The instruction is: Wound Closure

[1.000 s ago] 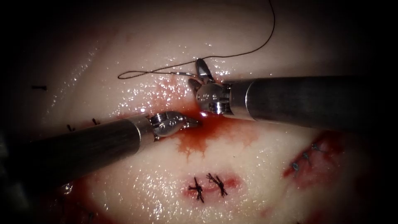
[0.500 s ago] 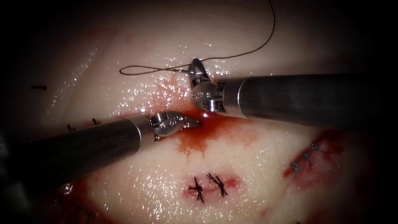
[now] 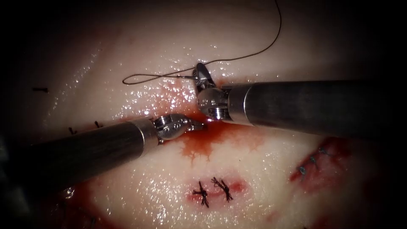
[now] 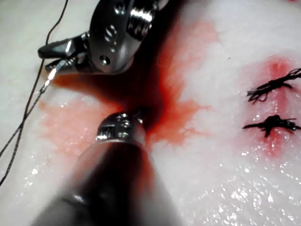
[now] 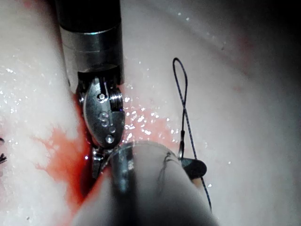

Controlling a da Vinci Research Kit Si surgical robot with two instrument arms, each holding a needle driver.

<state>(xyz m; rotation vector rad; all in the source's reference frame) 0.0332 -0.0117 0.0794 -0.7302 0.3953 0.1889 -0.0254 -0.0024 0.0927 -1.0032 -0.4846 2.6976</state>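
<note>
My right tool's jaws (image 3: 200,71) point up and away and are shut on the needle's bright tail end (image 4: 49,80), where the dark thread (image 3: 237,57) joins it. The rest of the needle is hidden by the jaws, so I cannot tell whether it is in the tissue (image 3: 263,169). From the jaws the thread makes a long flat loop (image 3: 127,79) to the left and also runs up and off to the right. My left tool's jaws (image 3: 201,125) are shut, with their tips in the red fluid (image 3: 212,138) at the cut. I see nothing held in them.
Two black knotted stitches (image 3: 212,191) lie in front of the fluid. Blue stitches (image 3: 311,161) sit in a red patch at the right. Short dark thread ends (image 3: 85,127) show beside the left shaft, and one more thread end (image 3: 40,90) lies far left.
The right tool's jaws were open around the needle's tail a second ago and have shut on it, with the wrist shifting slightly left. The left tool has stayed put.
</note>
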